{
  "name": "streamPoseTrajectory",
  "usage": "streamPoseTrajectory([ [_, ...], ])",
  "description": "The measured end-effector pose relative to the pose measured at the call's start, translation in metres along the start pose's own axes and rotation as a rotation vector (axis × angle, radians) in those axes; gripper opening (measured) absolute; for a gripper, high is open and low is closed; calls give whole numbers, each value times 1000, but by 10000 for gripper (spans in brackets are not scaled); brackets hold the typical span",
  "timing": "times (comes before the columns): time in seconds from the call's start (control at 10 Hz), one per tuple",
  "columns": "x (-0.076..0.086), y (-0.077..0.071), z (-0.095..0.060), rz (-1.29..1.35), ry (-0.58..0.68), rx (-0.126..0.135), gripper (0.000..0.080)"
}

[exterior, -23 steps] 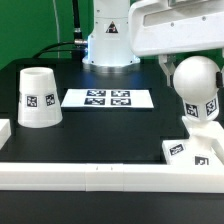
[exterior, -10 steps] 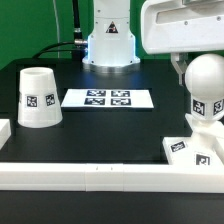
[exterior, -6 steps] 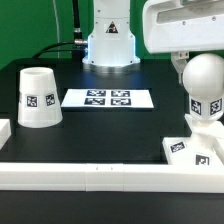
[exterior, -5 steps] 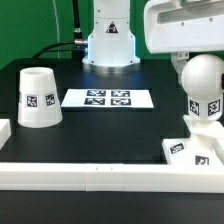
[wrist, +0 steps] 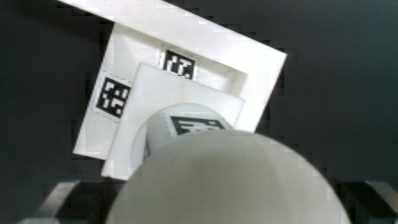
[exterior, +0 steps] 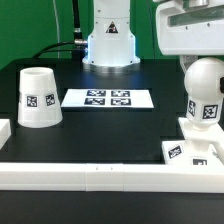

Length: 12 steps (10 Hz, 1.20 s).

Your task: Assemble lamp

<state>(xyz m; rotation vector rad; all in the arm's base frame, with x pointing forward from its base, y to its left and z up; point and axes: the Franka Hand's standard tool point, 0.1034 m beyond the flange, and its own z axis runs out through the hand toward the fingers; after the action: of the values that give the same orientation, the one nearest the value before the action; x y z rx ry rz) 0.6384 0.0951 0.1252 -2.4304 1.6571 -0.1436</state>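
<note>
The round-headed bulb [exterior: 205,88] stands upright on the flat square base [exterior: 186,152] at the exterior view's right, its stem on the base's raised middle. My gripper [exterior: 203,62] comes down from above and is shut on the bulb's head. In the wrist view the bulb's grey head [wrist: 222,170] fills the space between my dark fingers [wrist: 64,200], with the tagged base [wrist: 187,65] below it. The tapered shade [exterior: 38,97] stands mouth down at the exterior view's left, apart from me.
The marker board [exterior: 109,98] lies flat in the middle of the black table. A long white rail [exterior: 100,176] runs along the front edge, with a short rail piece [exterior: 4,132] at the left. The robot's base [exterior: 108,40] stands behind.
My gripper has carried the bulb a little to the exterior view's right. The shade and marker board have not moved.
</note>
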Motion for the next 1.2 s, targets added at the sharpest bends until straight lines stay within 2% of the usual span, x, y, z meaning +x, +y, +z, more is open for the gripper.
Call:
streamPoseTrajectory([
  [0.3, 5, 4, 2, -60, 1, -5, 580],
  [0.6, 3, 3, 3, -61, 0, -5, 580],
  [0.7, 3, 3, 3, -70, 0, -5, 684],
  [1.2, 7, 4, 2, -486, -2, -12, 699],
])
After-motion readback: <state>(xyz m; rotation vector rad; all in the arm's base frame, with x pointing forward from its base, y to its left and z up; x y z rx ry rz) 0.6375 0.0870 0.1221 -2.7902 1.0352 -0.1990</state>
